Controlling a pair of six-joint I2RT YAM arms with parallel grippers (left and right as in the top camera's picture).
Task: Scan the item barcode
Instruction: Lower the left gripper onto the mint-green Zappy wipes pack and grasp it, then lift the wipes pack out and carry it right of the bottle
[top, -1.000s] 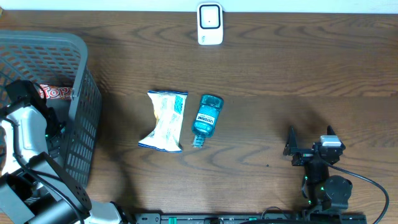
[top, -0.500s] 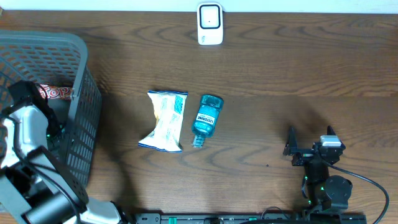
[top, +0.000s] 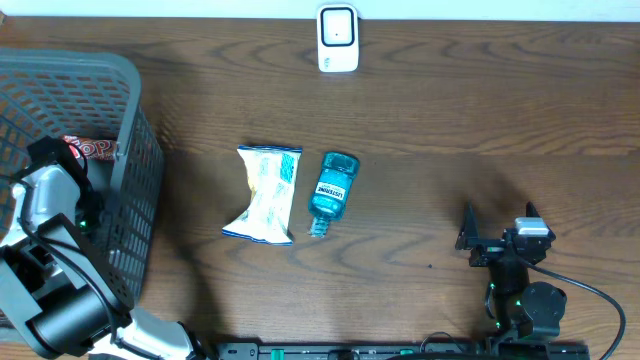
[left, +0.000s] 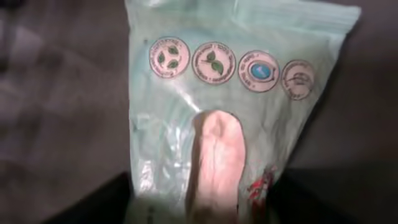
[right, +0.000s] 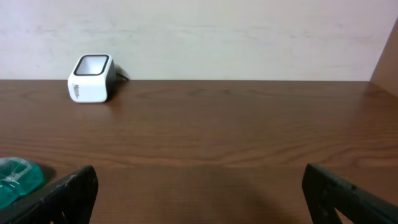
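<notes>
Left gripper (top: 48, 160) hangs in the basket (top: 100, 68) over a green pouch (left: 211, 93); its grip cannot be told. Pinching slack film could let it slip.

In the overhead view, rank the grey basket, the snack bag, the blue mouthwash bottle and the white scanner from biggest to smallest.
1. grey basket
2. snack bag
3. blue mouthwash bottle and white scanner: these look about alike, the bottle longer and the scanner wider, so I won't rank them.
</notes>
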